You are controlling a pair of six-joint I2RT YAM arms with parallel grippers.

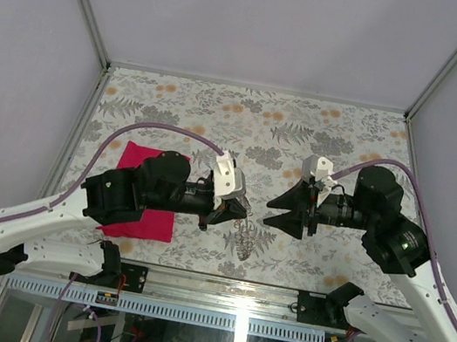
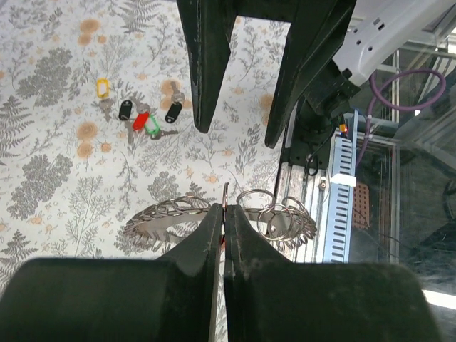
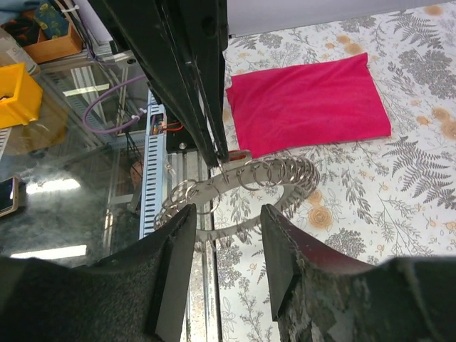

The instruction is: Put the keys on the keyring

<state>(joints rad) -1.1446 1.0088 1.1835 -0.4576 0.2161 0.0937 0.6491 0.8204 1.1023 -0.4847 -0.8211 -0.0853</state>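
My left gripper (image 2: 225,208) is shut on one small split ring of the keyring (image 2: 164,214), a silvery curved band strung with many rings. A speck of red shows between its fingers. The keyring (image 1: 243,241) hangs below the left gripper (image 1: 237,211) near the table's front edge. My right gripper (image 3: 226,228) stands open just short of the keyring (image 3: 274,174), nothing between its fingers. The two grippers face each other, the right gripper (image 1: 278,207) a little apart. The keys (image 2: 141,117), with black, red and green heads plus a yellow tag, lie in a cluster on the floral table.
A magenta cloth (image 3: 306,100) lies flat on the table (image 1: 306,132) under my left arm (image 1: 132,189). The table's front edge, with a metal rail (image 2: 340,192) and glass below, runs right beside the hanging keyring. White walls close in the sides and back.
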